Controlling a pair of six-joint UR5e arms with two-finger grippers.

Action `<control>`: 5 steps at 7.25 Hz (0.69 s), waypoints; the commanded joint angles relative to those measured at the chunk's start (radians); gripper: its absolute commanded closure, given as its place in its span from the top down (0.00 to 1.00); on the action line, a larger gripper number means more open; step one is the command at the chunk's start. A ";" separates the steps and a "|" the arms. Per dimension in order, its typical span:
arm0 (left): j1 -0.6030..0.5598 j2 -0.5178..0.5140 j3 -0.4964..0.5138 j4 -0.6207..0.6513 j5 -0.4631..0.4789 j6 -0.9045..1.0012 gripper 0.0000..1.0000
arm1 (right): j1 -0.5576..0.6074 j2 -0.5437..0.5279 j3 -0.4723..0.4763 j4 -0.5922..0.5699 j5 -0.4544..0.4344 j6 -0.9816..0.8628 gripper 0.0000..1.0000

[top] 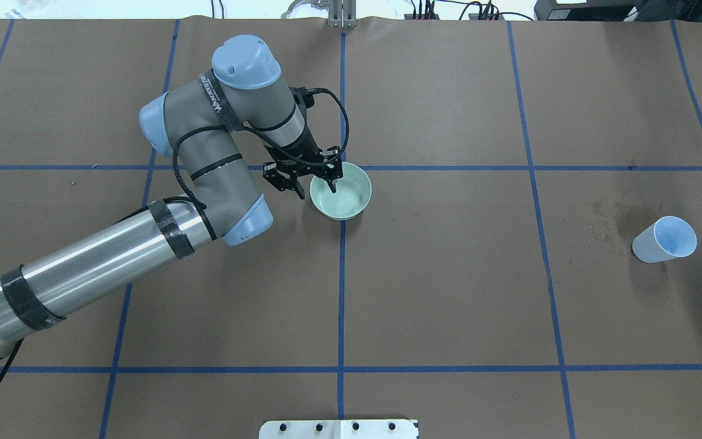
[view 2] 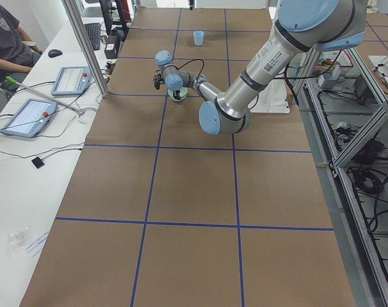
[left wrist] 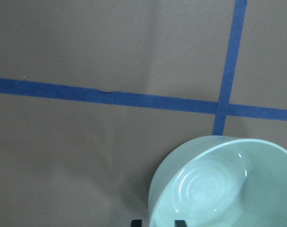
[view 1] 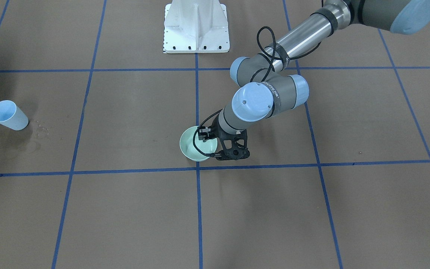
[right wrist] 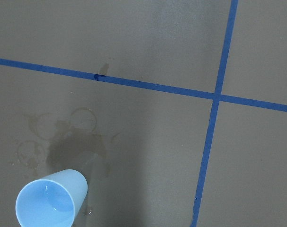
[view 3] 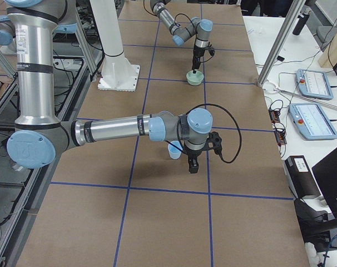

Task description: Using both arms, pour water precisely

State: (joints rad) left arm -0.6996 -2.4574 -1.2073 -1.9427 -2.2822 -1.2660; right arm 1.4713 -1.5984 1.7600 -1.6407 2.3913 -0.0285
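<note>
A pale green bowl (top: 351, 201) stands at the table's middle. My left arm (top: 113, 262) reaches over it. My left gripper (top: 316, 190) points down over the bowl's rim, one finger inside and one outside, opening around the wall. Its black fingertips (left wrist: 136, 222) just show in the left wrist view beside the bowl (left wrist: 219, 189). White glints lie on the bowl's inside; I cannot tell water from glaze. A light blue cup (top: 665, 239) stands far to the right. My right gripper (view 3: 192, 166) hangs beside the cup (view 3: 174, 150), apart from it; I cannot tell if it is open.
Dried water rings and a damp stain (right wrist: 72, 142) mark the brown paper next to the cup (right wrist: 51, 203). The white pedestal base (view 1: 196, 26) stands at the robot's side. Blue tape lines grid the table. An operator (view 2: 5, 38) and tablets are beyond the far edge.
</note>
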 commanded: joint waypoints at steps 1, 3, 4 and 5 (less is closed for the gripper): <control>-0.052 0.053 -0.174 0.014 -0.009 -0.024 1.00 | -0.002 -0.014 0.003 0.077 -0.001 -0.002 0.99; -0.090 0.234 -0.421 0.016 -0.008 -0.061 1.00 | -0.034 -0.104 -0.013 0.398 -0.001 0.002 1.00; -0.092 0.267 -0.440 0.015 -0.002 -0.061 1.00 | -0.107 -0.182 -0.016 0.635 -0.009 0.027 1.00; -0.092 0.270 -0.442 0.015 -0.002 -0.061 1.00 | -0.150 -0.204 -0.028 0.852 -0.012 0.165 1.00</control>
State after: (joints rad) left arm -0.7879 -2.2136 -1.6235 -1.9279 -2.2861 -1.3251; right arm 1.3811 -1.7533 1.7434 -1.0564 2.3841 0.0247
